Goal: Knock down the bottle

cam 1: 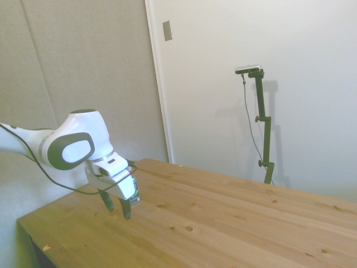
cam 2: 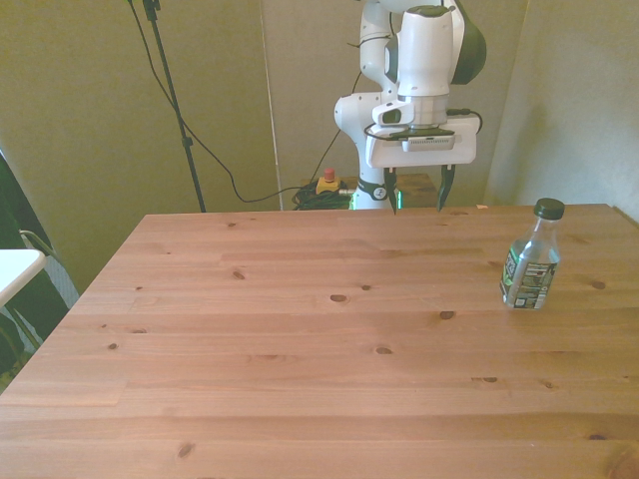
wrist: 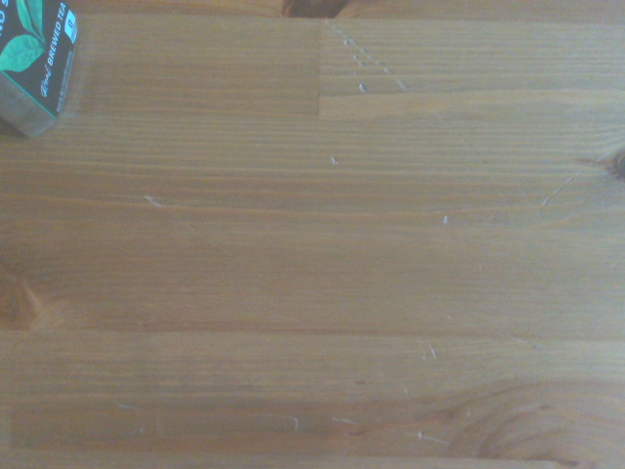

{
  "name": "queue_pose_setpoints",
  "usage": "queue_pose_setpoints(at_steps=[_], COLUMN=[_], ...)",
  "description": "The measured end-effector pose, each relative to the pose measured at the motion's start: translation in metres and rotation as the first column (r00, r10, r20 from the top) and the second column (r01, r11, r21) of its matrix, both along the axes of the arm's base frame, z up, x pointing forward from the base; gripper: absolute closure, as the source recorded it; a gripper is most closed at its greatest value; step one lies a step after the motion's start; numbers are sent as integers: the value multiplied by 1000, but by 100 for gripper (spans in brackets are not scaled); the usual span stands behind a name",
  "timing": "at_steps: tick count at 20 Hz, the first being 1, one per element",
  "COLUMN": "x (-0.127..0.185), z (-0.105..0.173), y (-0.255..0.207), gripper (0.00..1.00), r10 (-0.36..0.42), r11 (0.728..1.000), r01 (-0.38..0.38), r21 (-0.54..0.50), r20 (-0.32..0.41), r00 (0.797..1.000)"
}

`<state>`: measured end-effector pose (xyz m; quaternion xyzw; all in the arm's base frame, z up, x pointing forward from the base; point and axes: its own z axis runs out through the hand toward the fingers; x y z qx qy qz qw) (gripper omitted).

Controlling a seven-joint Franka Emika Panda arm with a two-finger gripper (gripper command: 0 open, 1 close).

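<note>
On my screen, the near part of the wooden table (cam 2: 300, 399) in the front view carries nothing but its knots and grain. Further in, toward the front view's right, I see the bottle (cam 2: 530, 255). It stands upright on the table, with its dark green cap (cam 2: 548, 209) on top and a green, black and white label around the clear body. In the wrist view only the lower part of the bottle (wrist: 34, 59) enters at a corner, and I can read "brewed tea" on the label; the rest of that picture is bare wood. In the side view the bottle (cam 1: 135, 192) is almost hidden, only a small piece shows just behind the gripper. Further back, at the far edge of the table, the gripper (cam 2: 418, 189) hangs low above the wood with its two dark fingers spread apart and nothing between them. It is well apart from the bottle and does not touch it. Behind the white arm I see a plain wall and some cables by the arm's base.
</note>
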<state>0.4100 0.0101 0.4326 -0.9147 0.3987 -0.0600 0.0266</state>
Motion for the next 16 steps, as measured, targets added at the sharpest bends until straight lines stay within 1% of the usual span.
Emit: queue_pose_setpoints(at_steps=[2,3,5,8,12,16], x=[1,1,1,0,4,17], z=[0,1,7,23,39,48], y=[0,2,13,42,76,104], gripper=[0,100,100,100,100,100], r10=[-1,-2,-5,-36,-78,-93], r11=[1000,1000,1000,999,997,995], r01=[1,2,5,36,78,92], r21=[0,2,13,15,21,25], r20=[2,1,5,10,34,43], r00=[1000,1000,1000,999,996,995])
